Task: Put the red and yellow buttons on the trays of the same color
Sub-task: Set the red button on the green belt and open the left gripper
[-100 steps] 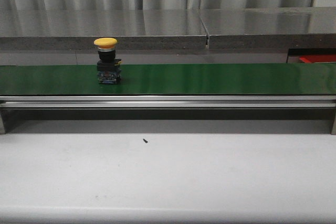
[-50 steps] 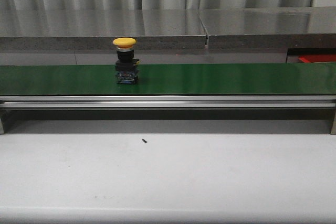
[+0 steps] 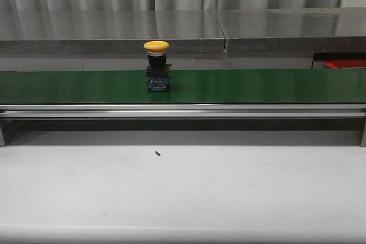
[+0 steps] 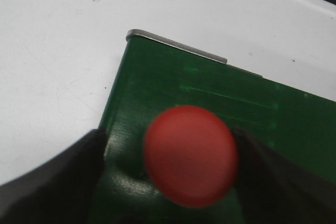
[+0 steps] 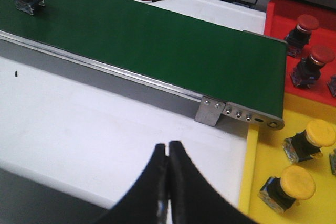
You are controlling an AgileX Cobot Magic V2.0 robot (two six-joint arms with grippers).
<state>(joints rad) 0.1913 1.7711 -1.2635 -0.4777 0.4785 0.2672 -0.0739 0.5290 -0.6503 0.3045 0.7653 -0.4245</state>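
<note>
Your white counter (image 3: 183,192) carries a long green conveyor belt (image 3: 246,86) running left to right across its far part, on an aluminium frame. A tiny dark speck (image 3: 157,154) lies on the bare counter just in front of the belt, left of centre. At the belt's right end a yellow tray (image 5: 262,174) sits on the counter, with a red tray (image 5: 278,17) just beyond it.

Yellow-capped button (image 3: 156,66) on green belt (image 3: 257,86) — red button (image 4: 190,155); red tray (image 5: 283,11), yellow tray (image 5: 262,166).
</note>
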